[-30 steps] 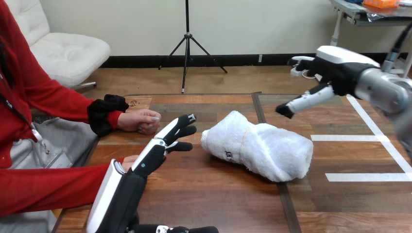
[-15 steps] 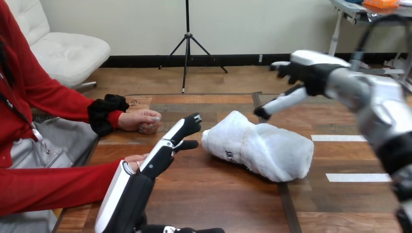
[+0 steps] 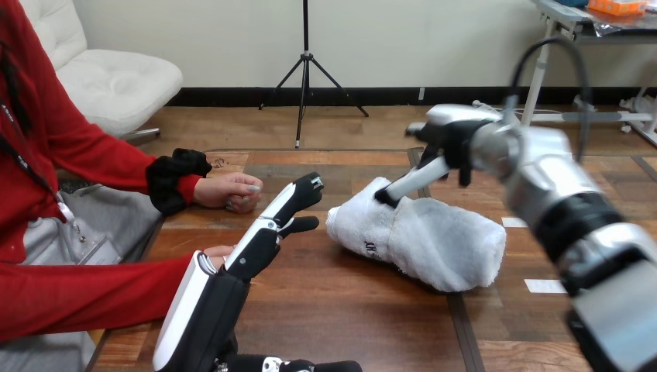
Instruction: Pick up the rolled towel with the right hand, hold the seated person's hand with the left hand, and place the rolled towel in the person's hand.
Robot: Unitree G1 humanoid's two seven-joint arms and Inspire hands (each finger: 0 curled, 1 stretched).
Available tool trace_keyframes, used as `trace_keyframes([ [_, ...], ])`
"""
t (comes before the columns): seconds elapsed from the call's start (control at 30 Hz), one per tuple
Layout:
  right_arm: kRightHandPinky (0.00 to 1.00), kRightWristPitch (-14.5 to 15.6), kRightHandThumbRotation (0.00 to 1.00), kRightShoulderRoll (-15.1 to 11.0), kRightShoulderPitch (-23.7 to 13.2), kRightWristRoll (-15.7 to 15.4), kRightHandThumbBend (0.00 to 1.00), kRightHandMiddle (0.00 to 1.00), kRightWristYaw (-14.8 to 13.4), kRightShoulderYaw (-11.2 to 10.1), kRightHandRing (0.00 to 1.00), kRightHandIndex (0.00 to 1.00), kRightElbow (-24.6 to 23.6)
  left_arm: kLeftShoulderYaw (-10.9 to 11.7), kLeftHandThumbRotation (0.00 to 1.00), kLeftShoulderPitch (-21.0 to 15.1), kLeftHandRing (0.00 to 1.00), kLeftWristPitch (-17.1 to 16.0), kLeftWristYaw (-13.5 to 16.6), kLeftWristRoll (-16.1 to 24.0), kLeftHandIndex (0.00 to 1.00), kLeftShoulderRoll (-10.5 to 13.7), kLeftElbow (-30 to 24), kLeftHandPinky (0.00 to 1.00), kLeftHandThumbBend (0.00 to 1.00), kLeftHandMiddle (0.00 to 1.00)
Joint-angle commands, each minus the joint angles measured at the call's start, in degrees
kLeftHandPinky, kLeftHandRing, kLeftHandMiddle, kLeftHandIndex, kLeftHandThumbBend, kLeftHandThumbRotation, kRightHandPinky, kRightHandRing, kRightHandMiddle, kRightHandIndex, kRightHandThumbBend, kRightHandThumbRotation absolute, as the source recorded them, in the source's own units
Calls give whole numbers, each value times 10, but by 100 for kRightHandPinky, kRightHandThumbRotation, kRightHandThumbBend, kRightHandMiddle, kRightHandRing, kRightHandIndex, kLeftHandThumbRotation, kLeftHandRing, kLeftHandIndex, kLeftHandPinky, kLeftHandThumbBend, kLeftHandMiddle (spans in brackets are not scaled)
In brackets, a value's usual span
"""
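Wooden desk (image 3: 349,310) of brown planks, bare all around a rolled white terry towel (image 3: 442,248) lying on its side at centre. The towel looks soft, light and squashy, not slippery; a wrap around its thick middle seems the surest hold. Robot's right hand (image 3: 453,138) hangs over it, fingers apart, one tip touching its top. Left hand (image 3: 259,244) reaches forward, fingers straight, just beside the person's hand (image 3: 217,252).

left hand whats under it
The person's nearer hand lies under the left hand; just its fingertips peek out. The rest is covered by the left hand, so contact cannot be told.
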Motion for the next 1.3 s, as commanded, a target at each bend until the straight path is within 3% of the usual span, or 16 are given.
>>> trace_keyframes([
  [0.0,44,-3,69,29,-67,-14,100,79,-26,17,68,99,64,-5,50,-29,91,-9,4,-8,91,-9,8,81,100,94],
  [0.17,37,-2,71,49,-70,-21,100,70,-35,31,59,98,92,-4,51,-29,91,-15,8,-2,91,-15,11,81,100,94],
  [0.5,62,-7,74,76,-60,-33,100,83,-51,48,78,95,124,-4,52,-21,92,-12,7,6,92,-18,3,82,100,95],
  [0.63,65,-1,74,84,-54,-30,100,84,-57,46,79,94,130,-9,51,-16,91,-8,5,-1,92,-19,-2,81,100,95],
  [0.83,66,4,75,94,-46,-46,100,85,-64,64,81,93,135,-5,51,-8,92,-10,8,9,92,-19,-7,81,100,95],
  [1.27,74,3,75,96,-19,-45,100,89,-86,66,87,93,140,-2,52,6,90,-12,10,3,92,-15,-17,80,100,94],
])
